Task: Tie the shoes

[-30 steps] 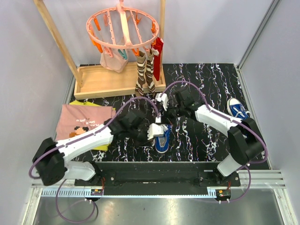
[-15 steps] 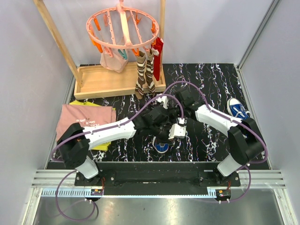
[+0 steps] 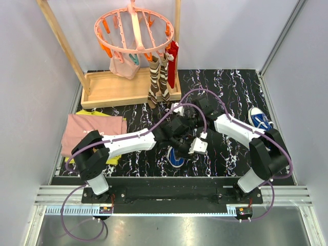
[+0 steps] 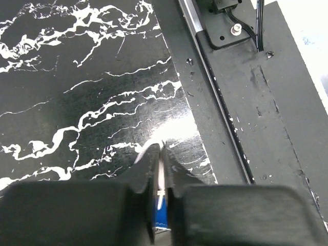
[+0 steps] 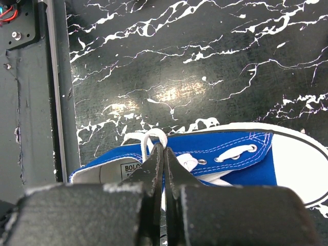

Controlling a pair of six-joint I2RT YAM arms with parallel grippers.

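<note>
One blue shoe point(image 3: 176, 158) with a white toe cap lies at front centre, partly hidden under the crossed arms. It also shows in the right wrist view point(image 5: 230, 154). My right gripper point(image 5: 163, 147) is shut on a white lace loop point(image 5: 154, 136) above the shoe's opening. In the top view the right gripper point(image 3: 180, 115) is partly covered by the left arm. My left gripper point(image 4: 160, 154) is shut on a white lace point(image 4: 161, 177), with blue showing between the fingers. In the top view the left gripper point(image 3: 198, 146) sits just right of the shoe. The second shoe point(image 3: 260, 119) lies at far right.
A wooden rack point(image 3: 118, 89) with a pink peg hanger point(image 3: 134, 31) and striped brown socks point(image 3: 158, 79) stands at the back left. Folded pink and yellow cloth point(image 3: 89, 132) lies at left. The dark base rail point(image 4: 225, 118) runs along the near edge.
My left arm has swung right across the shoe, carrying its gripper from the shoe's left side to its right side. The right arm has barely moved.
</note>
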